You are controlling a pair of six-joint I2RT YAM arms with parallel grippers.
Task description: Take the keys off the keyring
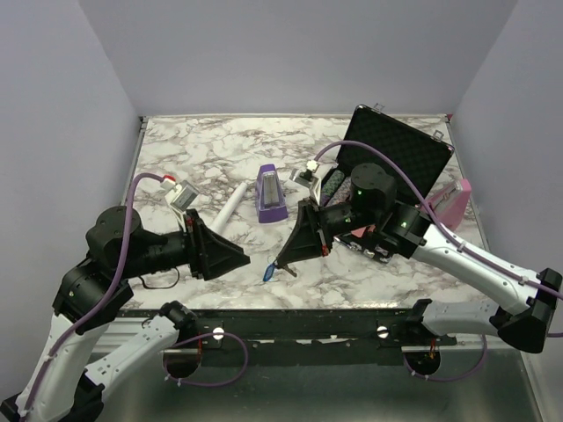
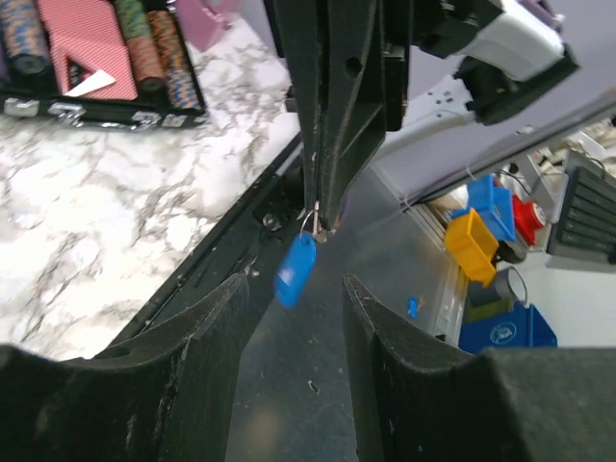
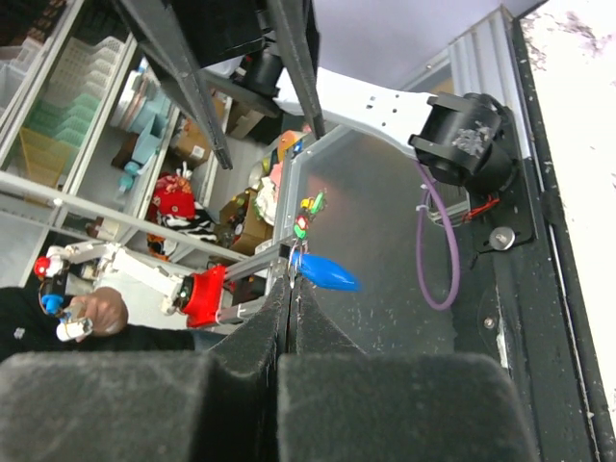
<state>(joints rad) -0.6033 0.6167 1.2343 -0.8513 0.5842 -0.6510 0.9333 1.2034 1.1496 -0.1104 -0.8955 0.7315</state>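
My right gripper (image 1: 283, 261) is shut on a thin silver keyring (image 3: 294, 260) above the table's front edge. A blue tag (image 1: 269, 270) hangs from the ring. It also shows in the left wrist view (image 2: 295, 269) and the right wrist view (image 3: 325, 271). My left gripper (image 1: 247, 259) is open and empty, its tips just left of the tag. In the left wrist view the tag hangs between and just beyond my left fingertips (image 2: 241, 284), below the right gripper's closed tips (image 2: 318, 223). I can make out a small silver key beside the tag in the top view.
A purple metronome (image 1: 271, 193) and a white stick (image 1: 230, 204) lie mid-table. An open black case (image 1: 400, 154) with poker chips (image 2: 144, 48) stands at the right, with a pink object (image 1: 455, 204) beside it.
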